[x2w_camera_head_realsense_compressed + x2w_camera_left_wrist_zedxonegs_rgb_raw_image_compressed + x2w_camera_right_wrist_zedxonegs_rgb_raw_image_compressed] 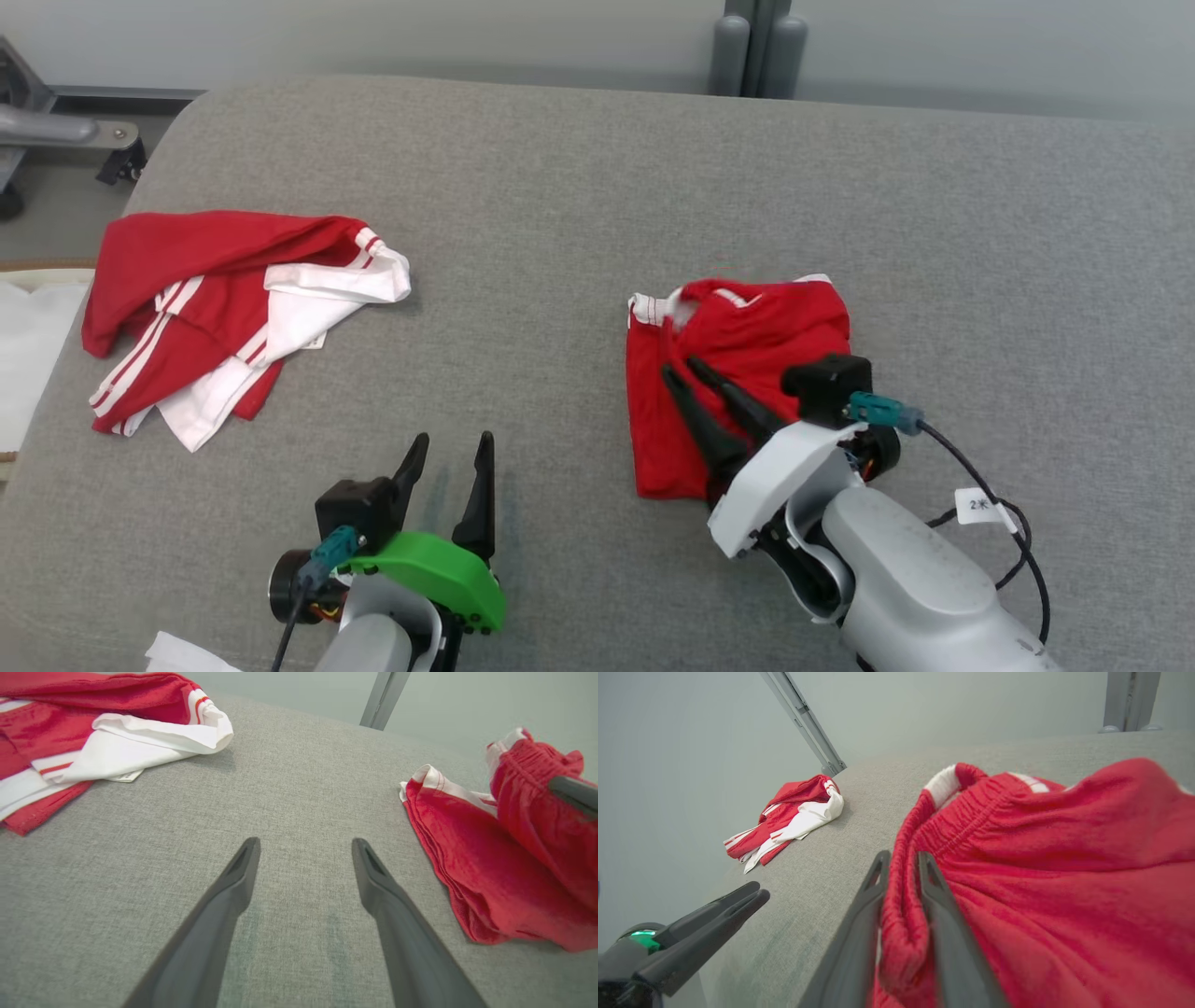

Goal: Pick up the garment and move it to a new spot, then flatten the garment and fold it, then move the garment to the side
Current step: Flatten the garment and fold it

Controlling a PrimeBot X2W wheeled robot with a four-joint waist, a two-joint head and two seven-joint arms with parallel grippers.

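The left gripper (454, 437) sits nearest, at about 7 o'clock in the head view. Its forearm rises from the bottom edge under a green cover (429, 569). Its two dark fingers point to 12 o'clock and stand wide apart, empty over the bare grey padded surface (560, 233).

At 5 o'clock the right arm comes in from the lower right corner, its pale forearm angled toward 10 o'clock, with a black cable (990, 485) looping off the wrist. The right gripper (681, 367) lies low over the near part of the red garment (775, 317). In the right wrist view its fingers are drawn close on a raised ridge of the cloth beside the gathered waistband, with fabric filling the narrow gap between them.

That garment lies in a compact folded heap at about 4 o'clock from centre, with white trim along its far edge.

Farther off, at 9 o'clock, a loose red-and-white garment (215, 271) lies crumpled, well apart. At 12 o'clock, beyond the surface, stand grey posts (758, 47).
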